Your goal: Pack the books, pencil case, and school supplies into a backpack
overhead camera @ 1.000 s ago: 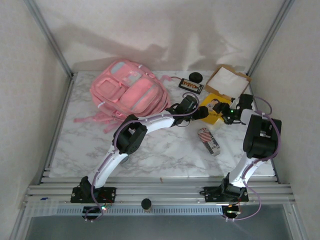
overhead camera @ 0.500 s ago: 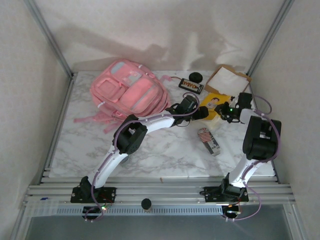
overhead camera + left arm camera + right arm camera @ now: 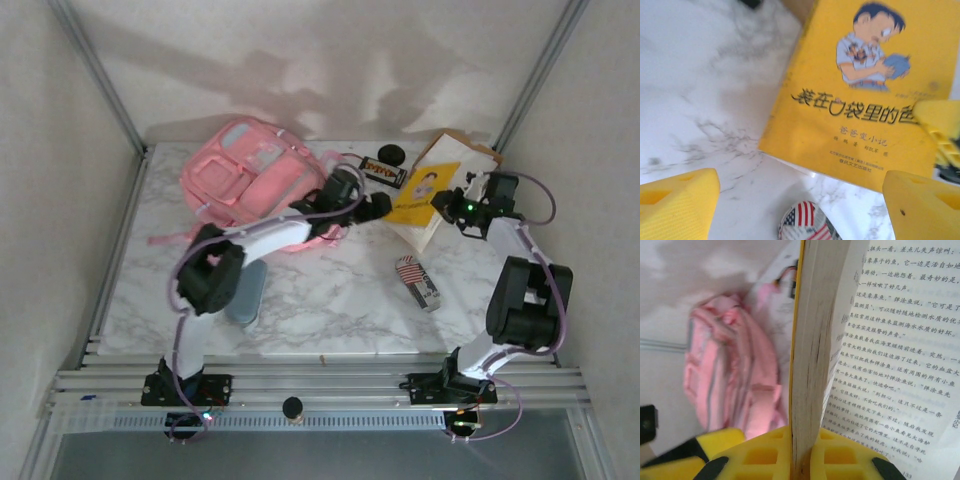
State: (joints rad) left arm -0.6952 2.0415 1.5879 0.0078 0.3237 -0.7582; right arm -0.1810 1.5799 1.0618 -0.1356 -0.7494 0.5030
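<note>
1. One marble counter (image 3: 330, 310) carries everything.
2. One pink backpack (image 3: 255, 185) lies at the counter's 11 o'clock with its front pockets up.
3. One brown cardboard tray (image 3: 470, 150) with a white inside sits in the 1 o'clock corner, partly behind the book.
4. One yellow book (image 3: 425, 190) is held tilted at 1 o'clock, between backpack and tray. Its cover, with a cartoon boy, faces the left wrist camera. From the right wrist it is seen edge-on, with the pages fanned open.
5. One grey-blue pencil case (image 3: 245, 295) lies at 8 o'clock, partly under the left arm.
6. Right claw (image 3: 450, 205) pinches the yellow book at its 3 o'clock side, with the yellow pads (image 3: 760, 455) pressed against the page block.
7. Left claw (image 3: 378, 205) is spread wide and holds nothing. It sits just beside the book's 9 o'clock edge.
8. One flag-striped school supplies pack (image 3: 417, 282) lies flat at 4 o'clock, apart from the book.
</note>
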